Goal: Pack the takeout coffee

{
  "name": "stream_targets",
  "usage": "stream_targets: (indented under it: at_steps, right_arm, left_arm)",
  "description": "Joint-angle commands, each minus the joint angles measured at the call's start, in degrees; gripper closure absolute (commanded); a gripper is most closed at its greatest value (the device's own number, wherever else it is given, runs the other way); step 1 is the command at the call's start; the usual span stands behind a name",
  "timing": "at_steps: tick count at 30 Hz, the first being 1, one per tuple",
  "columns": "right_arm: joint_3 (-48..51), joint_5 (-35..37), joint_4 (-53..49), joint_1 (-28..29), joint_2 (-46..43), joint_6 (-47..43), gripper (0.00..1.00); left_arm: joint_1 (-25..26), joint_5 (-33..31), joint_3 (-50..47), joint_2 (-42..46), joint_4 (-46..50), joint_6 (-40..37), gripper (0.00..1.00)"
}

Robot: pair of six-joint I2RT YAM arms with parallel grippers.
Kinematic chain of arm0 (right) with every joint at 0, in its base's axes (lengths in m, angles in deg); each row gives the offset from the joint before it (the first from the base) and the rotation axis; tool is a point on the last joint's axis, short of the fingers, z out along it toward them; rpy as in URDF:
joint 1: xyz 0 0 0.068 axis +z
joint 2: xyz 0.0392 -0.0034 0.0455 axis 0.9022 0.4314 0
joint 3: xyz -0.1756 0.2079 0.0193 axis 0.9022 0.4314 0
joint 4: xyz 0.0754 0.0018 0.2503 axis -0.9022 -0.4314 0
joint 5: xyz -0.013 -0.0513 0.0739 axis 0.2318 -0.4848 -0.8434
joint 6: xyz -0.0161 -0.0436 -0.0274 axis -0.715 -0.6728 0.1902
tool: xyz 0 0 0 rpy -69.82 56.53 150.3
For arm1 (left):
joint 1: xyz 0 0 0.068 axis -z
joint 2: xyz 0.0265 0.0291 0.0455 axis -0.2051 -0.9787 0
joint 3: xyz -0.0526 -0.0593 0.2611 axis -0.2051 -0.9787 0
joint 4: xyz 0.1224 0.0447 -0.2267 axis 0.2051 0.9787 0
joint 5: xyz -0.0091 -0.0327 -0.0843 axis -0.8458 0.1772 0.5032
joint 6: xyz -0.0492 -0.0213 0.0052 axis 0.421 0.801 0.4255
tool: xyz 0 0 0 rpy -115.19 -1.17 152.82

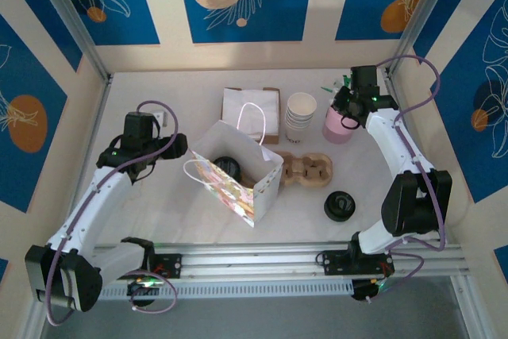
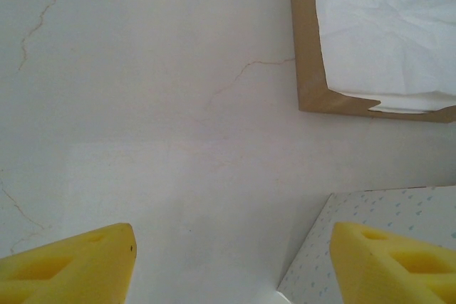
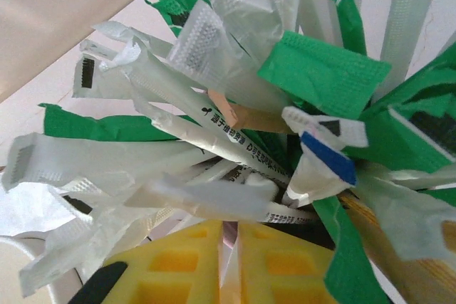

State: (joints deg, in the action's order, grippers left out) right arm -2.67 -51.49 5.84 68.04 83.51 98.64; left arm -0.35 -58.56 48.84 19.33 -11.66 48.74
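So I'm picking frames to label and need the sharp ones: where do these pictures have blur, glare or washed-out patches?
Top external: even light, faint shadows beside the paper bag, all in focus. Left wrist: the table is washed out pale, the left fingertips soft-edged. Right wrist: the printed wrapper mid-frame is sharp, the right fingertips at the bottom blurred.

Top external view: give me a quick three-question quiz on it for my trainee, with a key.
1. Open or shut: how do the jaws of the left gripper stand?
2. True or false: the white paper bag is folded flat.
3. Which is nearest the right gripper? A the white paper bag; B the pink cup of packets; C the left gripper.
Key: 1 open; 2 false, its mouth gapes open; 3 B.
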Motion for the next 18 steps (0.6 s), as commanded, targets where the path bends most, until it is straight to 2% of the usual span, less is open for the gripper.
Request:
stream_targets:
  at_steps: [1,9,18]
  right_arm:
    - [0.1,-0.9,0.3,-0.2,0.2,-0.8,0.87]
    - [-0.4,1.8,-1.2,1.1,-4.1,-4.9,0.87]
    - [-3.3,0.5,-6.7,1.7,-9.7,-9.8,0.88]
  left_arm:
    - [-0.4,1.4,-0.5,-0.4,-0.6,1.0,0.28]
    - [-0.4,1.4,-0.5,-0.5,-0.6,1.1,0.28]
    - [-0.4,1.0,-0.5,-0.4,-0.4,0.8,0.28]
